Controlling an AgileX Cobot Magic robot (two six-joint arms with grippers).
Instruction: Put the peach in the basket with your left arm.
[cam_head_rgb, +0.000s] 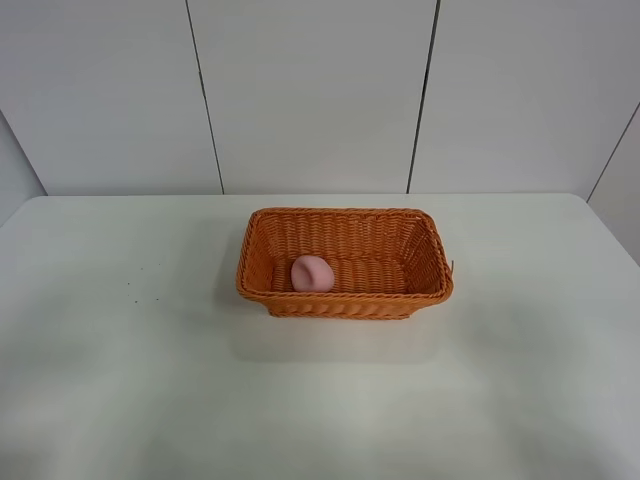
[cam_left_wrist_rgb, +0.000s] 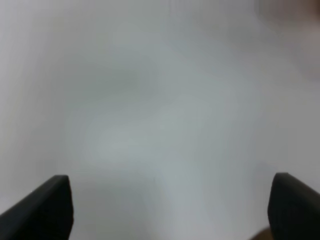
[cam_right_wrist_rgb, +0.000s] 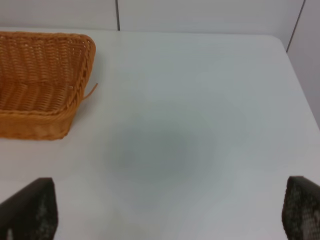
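Observation:
The pale pink peach (cam_head_rgb: 312, 273) lies inside the orange wicker basket (cam_head_rgb: 345, 301), toward its left side. The basket stands in the middle of the white table. Neither arm shows in the exterior high view. In the left wrist view my left gripper (cam_left_wrist_rgb: 170, 210) is open and empty over blurred white table, with only its two black fingertips (cam_left_wrist_rgb: 47, 210) showing. In the right wrist view my right gripper (cam_right_wrist_rgb: 170, 217) is open and empty, and one end of the basket (cam_right_wrist_rgb: 40, 80) shows beyond it. The peach is hidden in both wrist views.
The white table (cam_head_rgb: 120, 380) has a straight back edge against a white panelled wall (cam_head_rgb: 310, 90). A loose wicker strand (cam_right_wrist_rgb: 91, 91) sticks out of the basket's corner.

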